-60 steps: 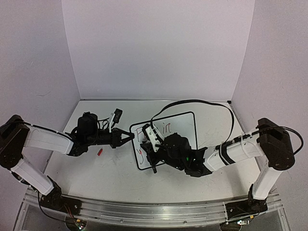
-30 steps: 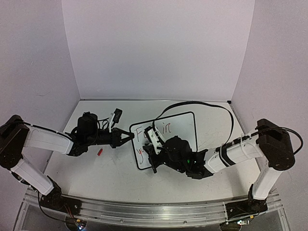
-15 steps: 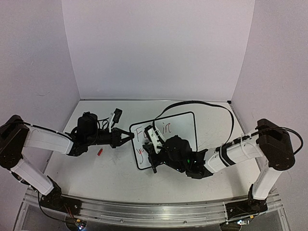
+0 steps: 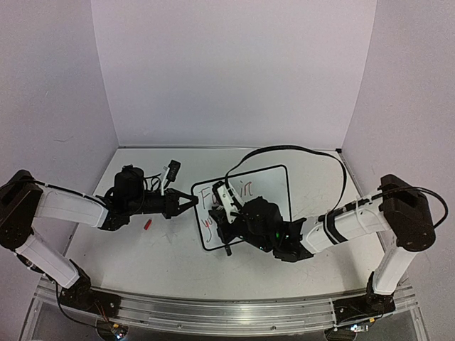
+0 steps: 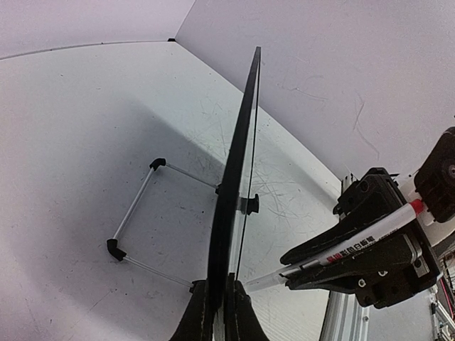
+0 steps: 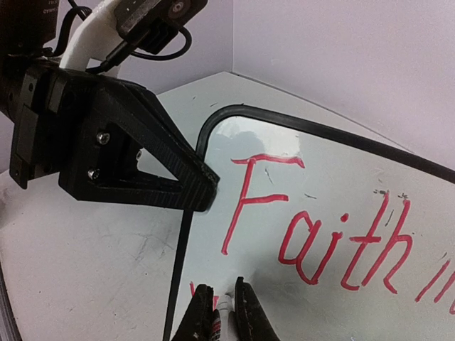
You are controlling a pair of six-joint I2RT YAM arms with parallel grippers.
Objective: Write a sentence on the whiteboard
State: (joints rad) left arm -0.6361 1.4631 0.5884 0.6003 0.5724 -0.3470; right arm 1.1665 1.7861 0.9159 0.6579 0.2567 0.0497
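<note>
Pinching the marker (image 5: 355, 241), your right claw (image 6: 226, 312) has shifted slightly over the last two seconds, so a second red line is growing under "Faith in" on the whiteboard (image 6: 320, 160), propped mid-worktop (image 4: 156, 249), its edge squeezed in your left claw (image 5: 217, 305).

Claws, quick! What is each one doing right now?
Left claw: shut on the edge of the small black-framed whiteboard.
Right claw: shut on the white red-ended marker pen.
</note>
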